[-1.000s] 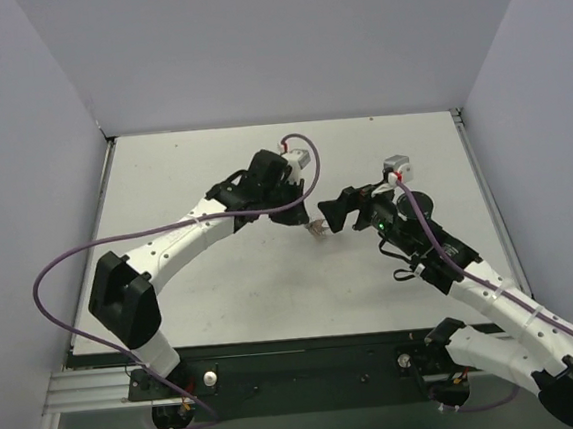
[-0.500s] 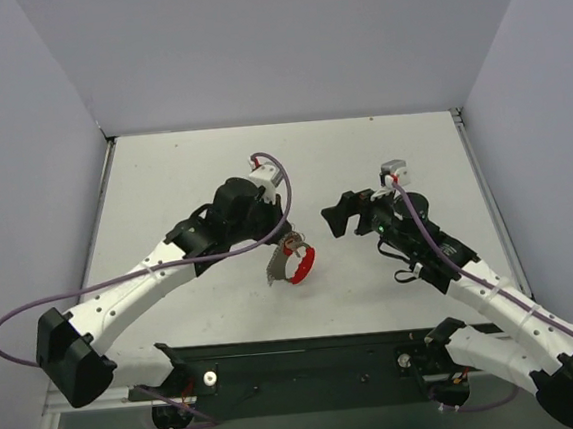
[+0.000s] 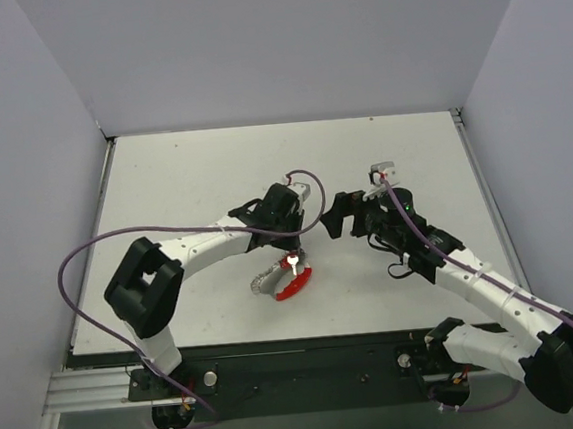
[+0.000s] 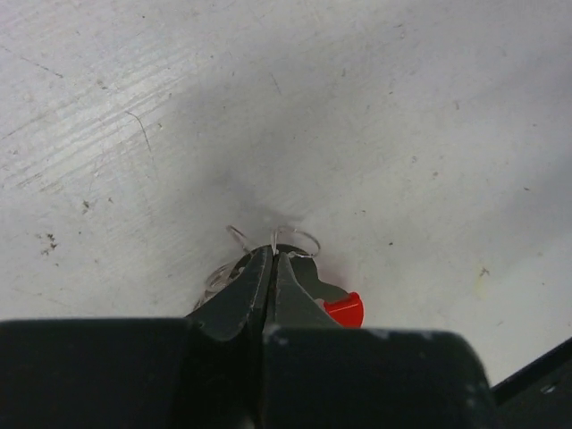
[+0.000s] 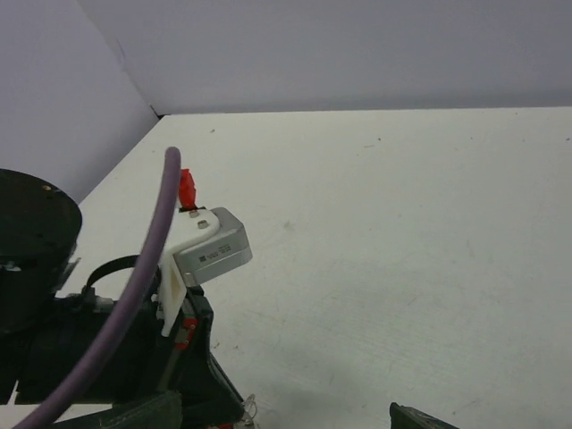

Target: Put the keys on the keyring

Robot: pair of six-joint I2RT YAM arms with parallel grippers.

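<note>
The keyring (image 3: 291, 285) is a red arc with a silver key and a clear coiled cord, low at the table's middle. My left gripper (image 3: 294, 252) points down at it and is shut on its thin wire loop (image 4: 298, 238). In the left wrist view the closed gripper (image 4: 273, 256) hides most of the bundle; a red bit (image 4: 345, 309) and clear cord loops show beside it. I cannot tell whether the bundle rests on the table. The keys, apart from this bundle, are hidden. My right gripper (image 3: 335, 216) stands open just right of the left wrist, nothing between its fingers.
The white table (image 3: 183, 173) is walled by grey panels at the back and both sides. A purple cable (image 3: 89, 254) loops off the left arm. The left wrist's camera block (image 5: 211, 248) sits close in front of the right wrist camera.
The left gripper has lowered the keyring, now low at the table's middle. The right gripper has shifted slightly left and stays open.
</note>
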